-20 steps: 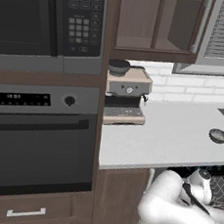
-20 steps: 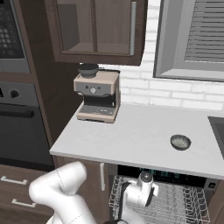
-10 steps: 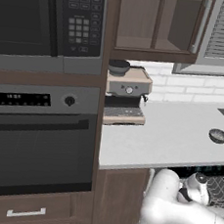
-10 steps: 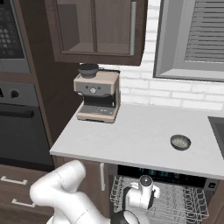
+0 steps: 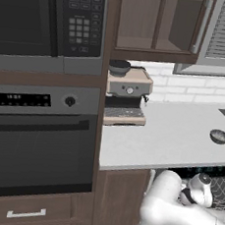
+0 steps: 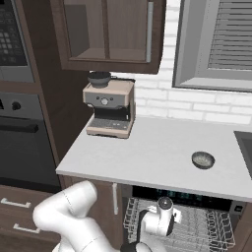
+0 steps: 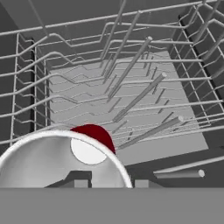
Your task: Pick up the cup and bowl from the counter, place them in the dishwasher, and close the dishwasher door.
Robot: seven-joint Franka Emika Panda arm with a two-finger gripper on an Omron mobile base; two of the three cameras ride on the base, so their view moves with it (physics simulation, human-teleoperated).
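Note:
In the hand view a cup (image 7: 52, 162), pale inside with a red outside, sits low in the dishwasher's grey wire rack (image 7: 131, 87). My gripper (image 7: 110, 183) straddles the cup's rim, one fingertip (image 7: 81, 183) inside and the other outside, jaws standing apart. My arm (image 6: 157, 224) reaches down into the dishwasher (image 6: 206, 229) under the counter (image 6: 147, 152); its wrist (image 5: 197, 188) shows below the counter's edge (image 5: 168, 163). The small dark bowl (image 6: 203, 159) rests on the counter at the right (image 5: 219, 136). The dishwasher door is out of view.
An espresso machine (image 6: 109, 108) stands at the counter's back left (image 5: 127, 99). A wall oven (image 5: 37, 140) with a microwave (image 5: 46, 20) above fills the left. Upper cabinets (image 6: 108, 34) hang over the counter, and a sink edge (image 6: 246, 147) lies at far right.
The hand has dipped slightly into the rack. The bowl and the rest of the kitchen have stayed put.

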